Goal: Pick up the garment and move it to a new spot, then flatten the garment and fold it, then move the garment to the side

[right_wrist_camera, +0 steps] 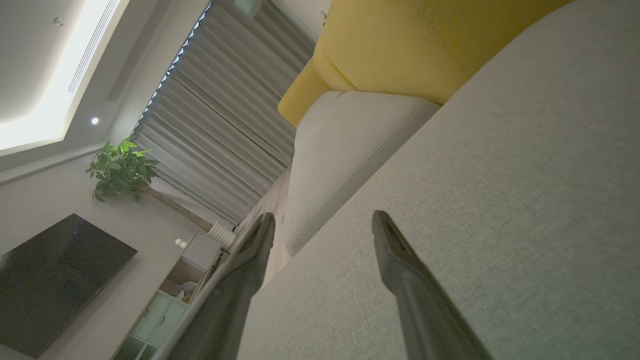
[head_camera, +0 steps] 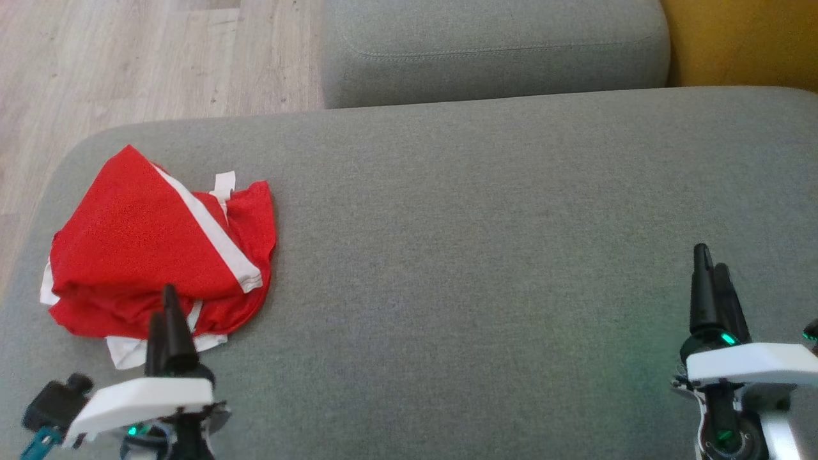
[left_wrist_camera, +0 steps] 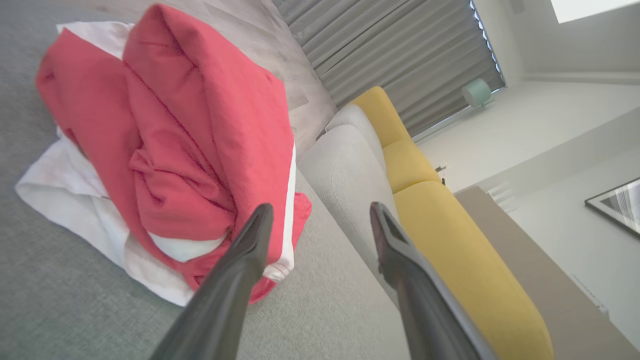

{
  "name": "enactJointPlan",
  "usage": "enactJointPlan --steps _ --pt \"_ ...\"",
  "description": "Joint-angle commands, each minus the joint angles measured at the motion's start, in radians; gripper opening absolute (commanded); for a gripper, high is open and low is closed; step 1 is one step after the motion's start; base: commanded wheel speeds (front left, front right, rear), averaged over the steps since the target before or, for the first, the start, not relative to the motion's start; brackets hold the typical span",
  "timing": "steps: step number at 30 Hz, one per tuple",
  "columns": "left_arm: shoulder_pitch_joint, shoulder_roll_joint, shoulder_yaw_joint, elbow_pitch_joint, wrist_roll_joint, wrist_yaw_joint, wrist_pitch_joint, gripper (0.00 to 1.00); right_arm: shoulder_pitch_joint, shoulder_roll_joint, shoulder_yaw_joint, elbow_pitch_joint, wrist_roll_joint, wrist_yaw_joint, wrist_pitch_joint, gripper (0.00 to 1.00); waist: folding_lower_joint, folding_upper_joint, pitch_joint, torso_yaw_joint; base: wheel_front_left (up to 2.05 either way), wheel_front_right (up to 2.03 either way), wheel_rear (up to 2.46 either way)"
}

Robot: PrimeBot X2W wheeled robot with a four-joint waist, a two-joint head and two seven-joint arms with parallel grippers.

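Observation:
The garment [head_camera: 160, 246] is a red piece with white stripes and white trim, lying bunched in a loose pile on the left end of the grey sofa seat [head_camera: 486, 268]. My left gripper [head_camera: 165, 310] hovers at the pile's near edge, open, with nothing between its fingers. The left wrist view has the garment [left_wrist_camera: 165, 140] just left of the open fingers [left_wrist_camera: 250, 250]. Far off at the lower right, my right gripper [head_camera: 712, 268] stands over bare cushion, open and empty, with its spread fingers [right_wrist_camera: 395, 250] in the right wrist view.
A second grey cushion [head_camera: 492, 48] sits behind the seat, with a yellow one [head_camera: 741, 41] at the far right. Wooden floor [head_camera: 128, 57] lies beyond the seat's rounded left edge. Curtains [right_wrist_camera: 225, 120], a plant [right_wrist_camera: 120, 167] and a dark screen [right_wrist_camera: 55, 280] stand across the room.

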Motion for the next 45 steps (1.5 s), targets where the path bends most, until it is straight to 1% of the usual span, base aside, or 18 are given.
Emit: enactJointPlan --steps 1,5,11,15,27,28,34,45 --pt "-0.049 0.006 -0.002 -0.041 0.044 0.005 -0.012 1.0 -0.036 -0.005 0.016 -0.048 -0.044 0.0 -0.014 1.0 0.0 0.0 0.0 0.0 0.0 0.0 0.0" --pt "-0.056 0.006 -0.036 -0.043 0.129 0.013 -0.024 1.0 -0.031 -0.005 0.031 -0.056 -0.118 0.0 -0.026 1.0 0.0 0.0 -0.001 0.001 0.0 0.0 0.0" --pt "-0.063 0.007 -0.086 -0.046 0.272 0.014 -0.042 1.0 -0.028 -0.006 0.051 -0.066 -0.217 0.0 -0.044 1.0 0.0 0.0 -0.003 0.003 0.0 0.0 0.0" --pt "-0.068 0.013 -0.117 -0.046 0.347 0.019 -0.054 1.0 -0.025 -0.006 0.064 -0.071 -0.284 0.0 -0.056 1.0 0.0 0.0 -0.006 0.004 0.0 0.0 0.0" --pt "-0.088 0.041 -0.202 -0.049 0.519 0.055 -0.089 1.0 -0.028 -0.007 0.092 -0.088 -0.472 0.0 -0.091 1.0 0.0 0.0 -0.003 -0.001 0.0 0.0 0.0" --pt "-0.088 0.041 -0.202 -0.049 0.519 0.055 -0.089 1.0 -0.028 -0.007 0.092 -0.088 -0.472 0.0 -0.091 1.0 0.0 0.0 -0.003 -0.001 0.0 0.0 0.0" --pt "-0.104 0.064 -0.254 -0.044 0.606 0.075 -0.107 1.0 -0.027 -0.007 0.103 -0.102 -0.563 -0.001 -0.109 1.0 0.0 0.0 -0.002 -0.003 0.0 0.0 0.0" --pt "-0.142 0.111 -0.364 -0.025 0.767 0.128 -0.14 1.0 -0.026 -0.008 0.121 -0.124 -0.743 -0.001 -0.141 1.0 0.0 0.0 0.0 -0.003 0.0 0.0 0.0"
